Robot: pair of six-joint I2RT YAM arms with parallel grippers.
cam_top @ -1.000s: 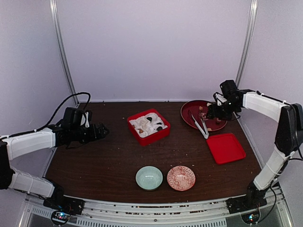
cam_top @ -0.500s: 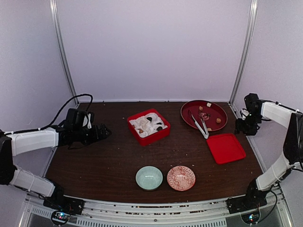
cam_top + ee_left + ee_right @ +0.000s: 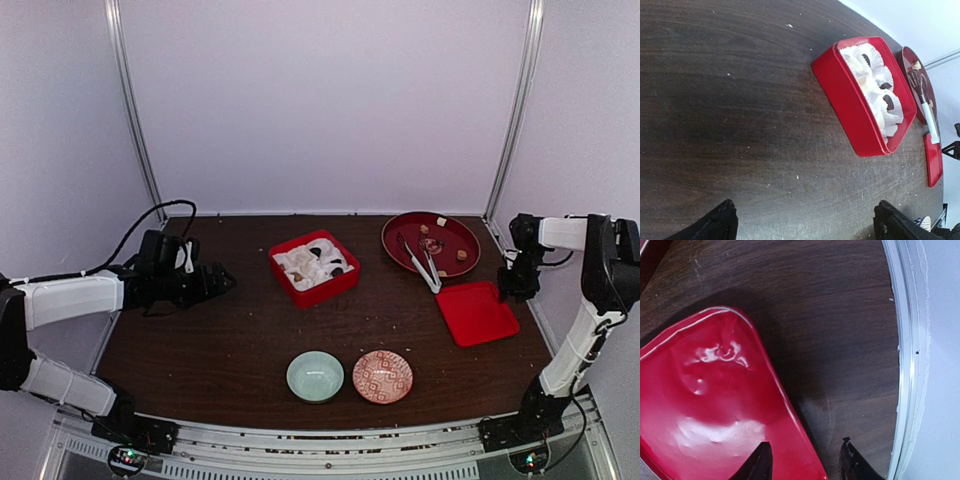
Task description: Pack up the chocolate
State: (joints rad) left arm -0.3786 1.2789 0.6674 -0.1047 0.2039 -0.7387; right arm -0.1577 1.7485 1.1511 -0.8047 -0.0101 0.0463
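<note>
While a few small chocolate pieces (image 3: pixel 441 221) are seen on the dark red round plate (image 3: pixel 462 236) at the far right, others are seated in white paper cups (image 3: pixel 300 263) inside the red box (image 3: pixel 318 290) at the middle of the table (image 3: pixel 220 340). Silver tongs (image 3: pixel 421 266) are laid across the near rim of the plate. Just beside it, a red lid (image 3: pixel 477 313) is placed flat. The right gripper (image 3: pixel 805 467) is held over the lid's far right edge, its fingers partly spread, and nothing is pinched. The left gripper (image 3: pixel 805 225) is held wide apart and empty above the table's left side.
</note>
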